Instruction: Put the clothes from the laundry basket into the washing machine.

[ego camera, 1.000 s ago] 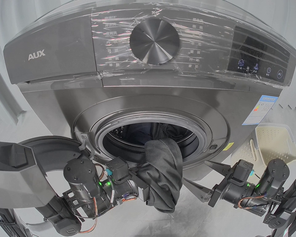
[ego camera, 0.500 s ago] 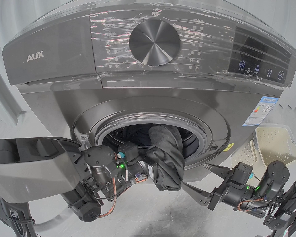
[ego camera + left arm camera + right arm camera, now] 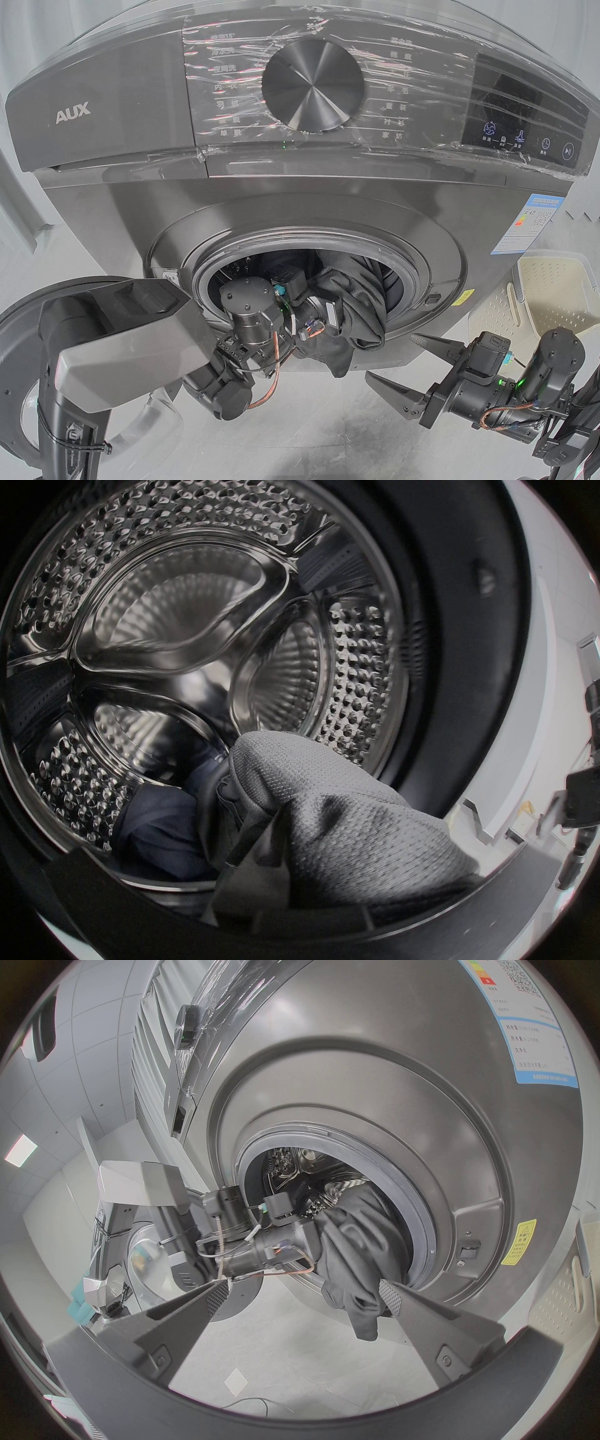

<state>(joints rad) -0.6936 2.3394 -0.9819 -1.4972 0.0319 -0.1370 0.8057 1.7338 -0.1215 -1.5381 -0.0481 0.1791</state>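
Black garment point(image 3: 353, 300) hides left jaws at drum mouth point(image 3: 409, 265), grip unclear | right jaws wide apart, empty

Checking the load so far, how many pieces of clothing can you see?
2: a black garment hanging over the drum rim, a navy garment lying inside it. Others may be hidden.

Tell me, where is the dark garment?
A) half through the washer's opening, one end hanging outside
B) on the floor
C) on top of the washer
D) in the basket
A: the garment lies across the lip of the washer opening, its lower end dangling outside.
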